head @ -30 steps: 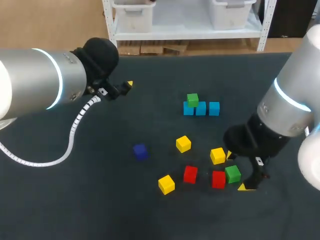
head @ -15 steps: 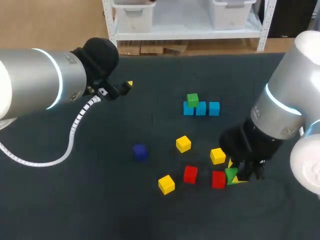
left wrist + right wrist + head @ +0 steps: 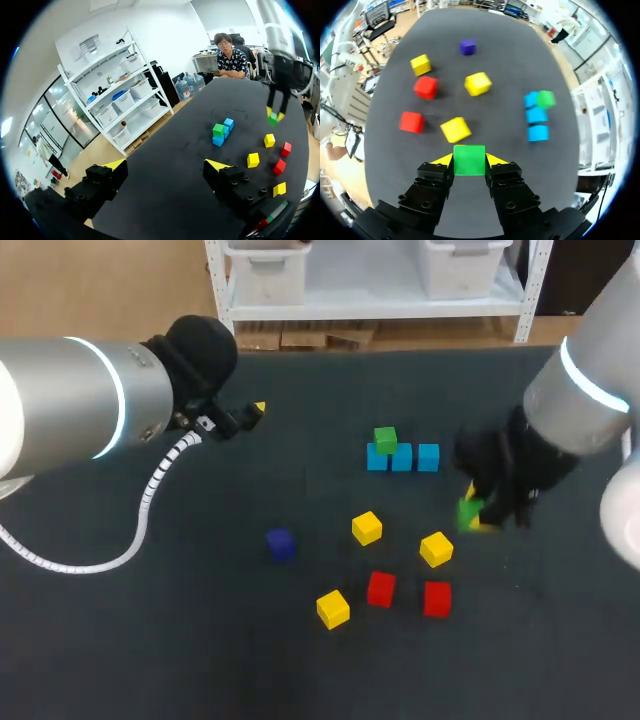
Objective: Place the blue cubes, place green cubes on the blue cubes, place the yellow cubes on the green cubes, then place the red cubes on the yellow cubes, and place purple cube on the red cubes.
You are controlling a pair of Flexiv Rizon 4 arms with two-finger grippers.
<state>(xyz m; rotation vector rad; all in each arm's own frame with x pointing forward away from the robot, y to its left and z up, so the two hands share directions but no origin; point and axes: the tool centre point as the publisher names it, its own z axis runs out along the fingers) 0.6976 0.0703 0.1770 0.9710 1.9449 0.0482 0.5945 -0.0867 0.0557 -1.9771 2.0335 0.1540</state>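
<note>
My right gripper [image 3: 474, 514] [image 3: 469, 160] is shut on a green cube [image 3: 469, 160] [image 3: 468, 511] and holds it above the table, right of the blue row. Three blue cubes [image 3: 402, 457] [image 3: 536, 115] lie in a row, with another green cube [image 3: 385, 439] [image 3: 546, 98] on the leftmost one. Three yellow cubes [image 3: 367, 528] [image 3: 436, 549] [image 3: 333, 608], two red cubes [image 3: 380, 588] [image 3: 437, 597] and a purple cube [image 3: 280, 543] [image 3: 467, 46] lie scattered on the dark table [image 3: 200, 640]. My left gripper [image 3: 165, 167] stands open and empty at the far left, well away from the cubes.
Bare tabletop [image 3: 150, 640] spreads across the front left and around the left arm [image 3: 80, 405]. The loose cubes cluster in front of the blue row, below the held cube.
My right gripper closed on the green cube beside the red one, lifted it and carried it back toward the blue row. The left arm has stayed still.
</note>
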